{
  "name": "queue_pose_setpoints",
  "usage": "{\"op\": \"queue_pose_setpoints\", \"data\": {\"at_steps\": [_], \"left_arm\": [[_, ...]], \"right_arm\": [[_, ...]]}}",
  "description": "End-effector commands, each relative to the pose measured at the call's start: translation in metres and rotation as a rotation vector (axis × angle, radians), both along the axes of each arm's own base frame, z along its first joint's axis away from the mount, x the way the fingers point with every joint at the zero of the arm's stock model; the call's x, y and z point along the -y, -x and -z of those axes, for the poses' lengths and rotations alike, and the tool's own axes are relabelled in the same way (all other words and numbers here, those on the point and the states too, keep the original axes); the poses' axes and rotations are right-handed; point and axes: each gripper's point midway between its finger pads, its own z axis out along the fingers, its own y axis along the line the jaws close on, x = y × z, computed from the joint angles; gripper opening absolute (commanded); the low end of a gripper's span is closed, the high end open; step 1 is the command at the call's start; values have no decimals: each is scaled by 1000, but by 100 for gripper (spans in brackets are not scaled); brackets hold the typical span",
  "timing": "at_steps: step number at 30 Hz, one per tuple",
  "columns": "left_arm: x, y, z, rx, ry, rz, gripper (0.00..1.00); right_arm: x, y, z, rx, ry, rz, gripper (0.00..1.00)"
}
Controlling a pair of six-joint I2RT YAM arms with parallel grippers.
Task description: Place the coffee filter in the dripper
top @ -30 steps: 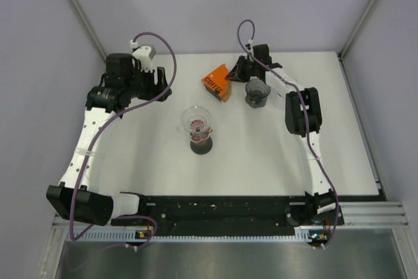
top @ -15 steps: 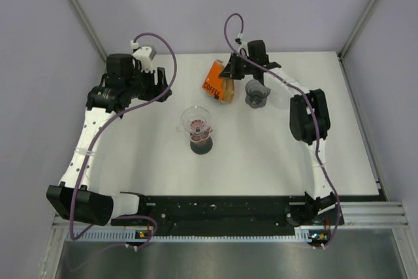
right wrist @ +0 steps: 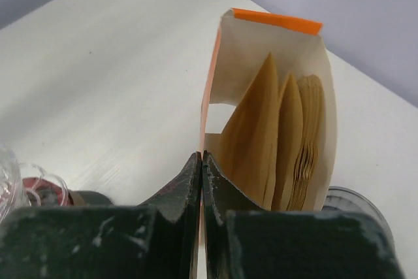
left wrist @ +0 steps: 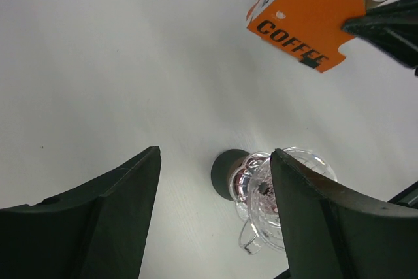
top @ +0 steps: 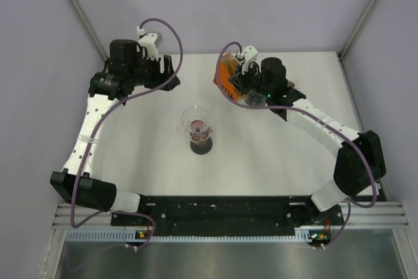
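Looking for the paper, you find it not yet in the dripper (top: 197, 122): the coffee filters (right wrist: 287, 142) sit as a brown sheaf inside the orange filter box (right wrist: 274, 40). Your right gripper (right wrist: 201, 159) pinches that box by one side wall, fingers pressed together on the card, at the far middle of the surface (top: 294, 155). It looks lifted clear, though the contact underneath is not visible.

The sheaf's long axis runs along the box toward its orange-rimmed end, and the open face is turned toward the right wrist camera. That face decides your approach.

Your left gripper (left wrist: 215, 155) is spread wide with nothing between its fingers, over the far left of the surface. From there the box lies off to its right and the glass dripper, on its dark base (top: 201, 146), stands close beyond the fingertips, well apart from the box.

Since the right arm is occupied, the left is probably the one to draw a filter. It would need to enter at the open face, in line with the sheaf, not across it
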Motion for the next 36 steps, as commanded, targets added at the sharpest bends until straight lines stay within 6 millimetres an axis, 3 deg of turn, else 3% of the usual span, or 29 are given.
{"op": "queue_pose_setpoints", "data": {"at_steps": [1,7,10,15,23,25,33,36], "left_arm": [[34,7,-53,125,49,92,74],[85,21,-59,157,14,213,80],[98,14,-53,160,-33,218,80],[100,-8,-33,145,-143,141,71],[95,-26,-23,156,-232,85,43],[96,-27,-24,162,-233,90,38],[121,-14,6,49,-178,216,38],[122,-14,18,14,-190,223,28]], "right_arm": [[3,30,-35,264,130,-1,0],[-5,70,-45,331,151,-23,0],[-14,85,-47,355,153,-49,0],[-29,98,-46,375,165,-89,0],[-37,105,-48,377,150,-119,0],[-39,107,-48,380,141,-130,0],[-48,110,-49,387,90,-165,0],[-51,110,-43,380,87,-175,0]]}}
